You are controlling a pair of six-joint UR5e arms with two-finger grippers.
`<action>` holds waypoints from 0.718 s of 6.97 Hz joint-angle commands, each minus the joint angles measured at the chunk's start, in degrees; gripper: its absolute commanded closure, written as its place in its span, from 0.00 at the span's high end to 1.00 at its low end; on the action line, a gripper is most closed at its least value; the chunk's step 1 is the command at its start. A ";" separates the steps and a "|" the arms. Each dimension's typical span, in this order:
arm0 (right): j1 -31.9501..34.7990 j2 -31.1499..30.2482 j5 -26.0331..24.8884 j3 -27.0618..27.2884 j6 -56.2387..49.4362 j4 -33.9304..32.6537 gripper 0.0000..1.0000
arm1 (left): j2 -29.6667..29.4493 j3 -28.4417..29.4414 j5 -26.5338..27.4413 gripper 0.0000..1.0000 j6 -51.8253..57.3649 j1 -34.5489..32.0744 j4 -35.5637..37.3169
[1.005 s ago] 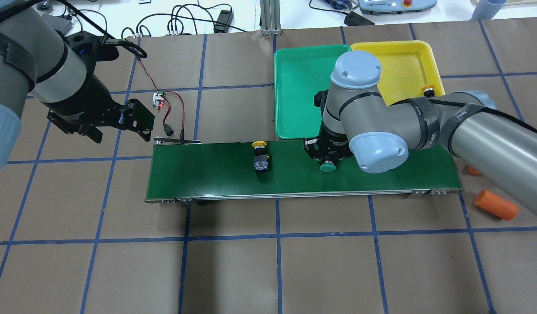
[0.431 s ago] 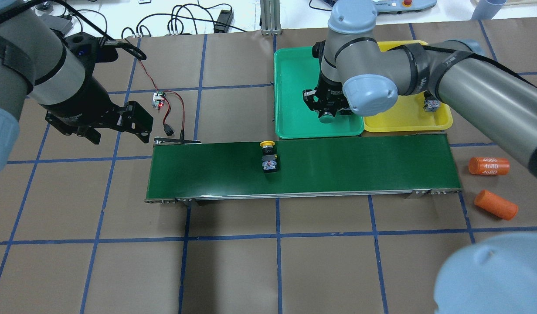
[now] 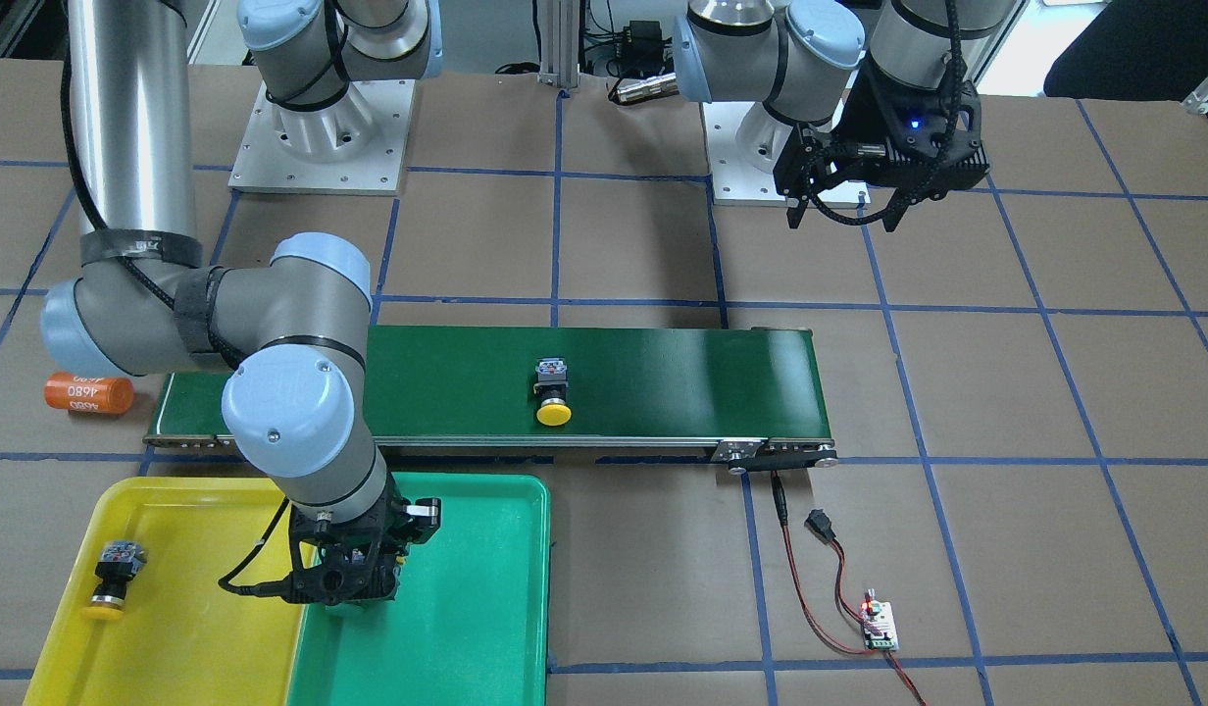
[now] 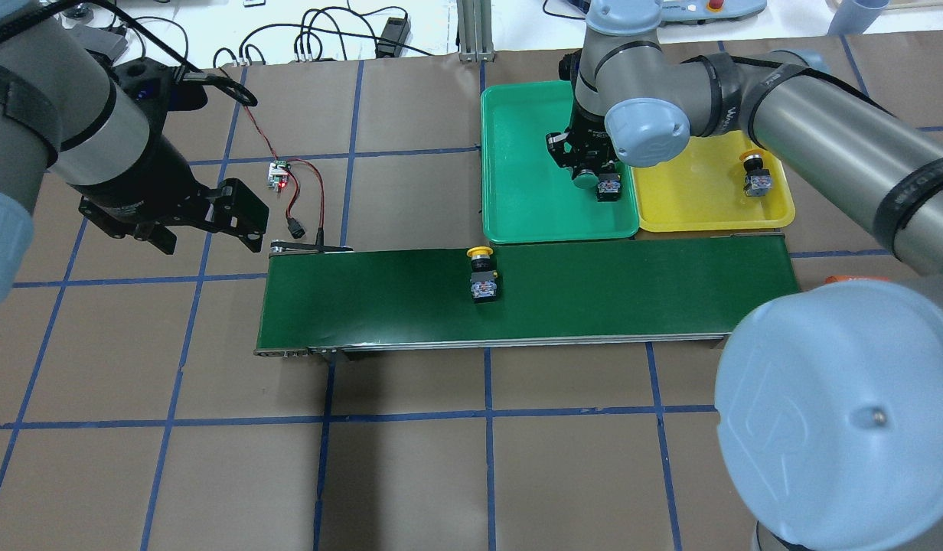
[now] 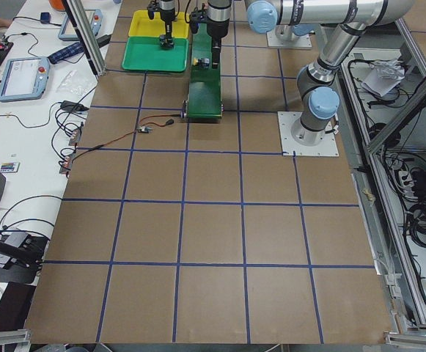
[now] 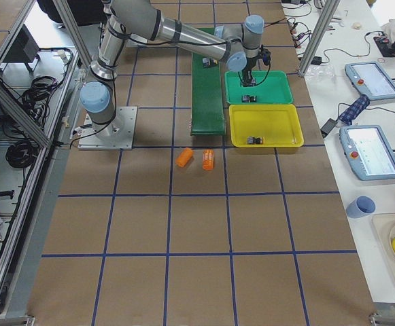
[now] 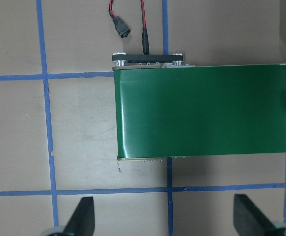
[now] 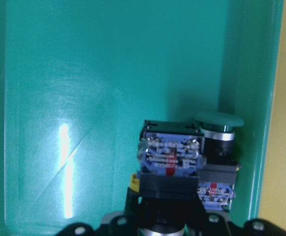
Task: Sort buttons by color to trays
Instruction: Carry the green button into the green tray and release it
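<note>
My right gripper [image 4: 590, 180] is shut on a green button [image 8: 170, 157] and holds it low over the green tray [image 4: 525, 153], near its right wall. A second green button [image 8: 216, 132] lies in that tray beside it. One yellow button [image 4: 757, 174] lies in the yellow tray [image 4: 693, 184]. Another yellow button [image 4: 483, 274] lies on the dark-green conveyor belt [image 4: 364, 298], near its middle. My left gripper [image 4: 203, 229] is open and empty, hovering off the belt's left end; its fingertips [image 7: 83, 216] stand wide apart.
A small circuit board [image 4: 278, 174] with red wires lies behind the belt's left end. Two orange cylinders [image 6: 184, 157] lie past the belt's right end. My right arm's elbow [image 4: 839, 413] fills the lower right of the overhead view.
My right gripper carried the green button from over the belt back into the green tray. The yellow button on the belt moved a little to the right. The left arm barely moved.
</note>
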 commanded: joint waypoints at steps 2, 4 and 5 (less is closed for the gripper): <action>-0.33 1.41 -0.17 -0.36 0.08 -0.84 0.54 | -0.13 0.03 -0.16 1.00 -0.27 -0.01 0.05; -0.86 0.02 -0.52 0.17 0.09 0.47 0.71 | -0.22 -0.58 0.02 1.00 -0.10 -0.01 -0.04; -0.95 -2.87 -0.52 0.44 -0.17 4.65 0.71 | 0.48 -1.72 0.11 1.00 -0.18 -0.01 0.22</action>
